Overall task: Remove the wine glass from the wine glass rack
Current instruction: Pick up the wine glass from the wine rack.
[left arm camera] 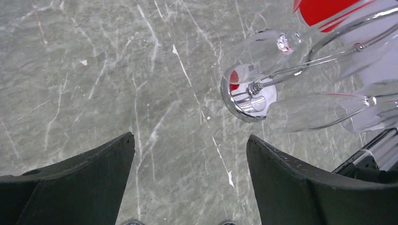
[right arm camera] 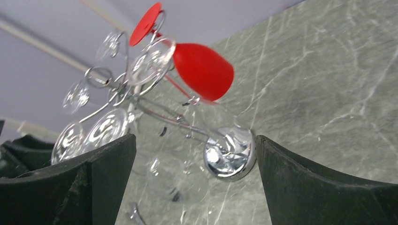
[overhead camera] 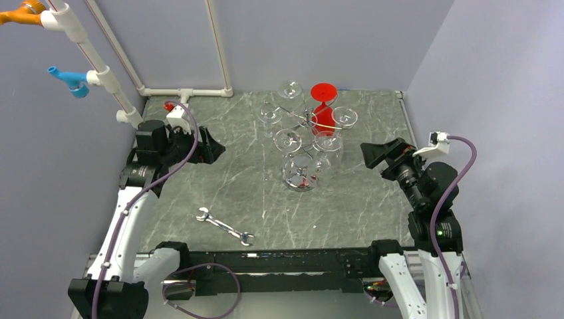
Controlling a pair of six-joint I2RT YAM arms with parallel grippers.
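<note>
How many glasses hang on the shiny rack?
6. One red glass at the back, and five clear ones: back, left, right, front-left, front-right. Clear glass is hard to see, so another may be hidden.

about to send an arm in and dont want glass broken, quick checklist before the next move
1. left fingers open, empty: ok
2. right fingers open, empty: ok
3. rack standing on its base: ok
4. red wine glass hung on the rack: ok
5. wrench apart from the rack: ok
6. room between the clear glasses for fingers: cannot tell
</note>
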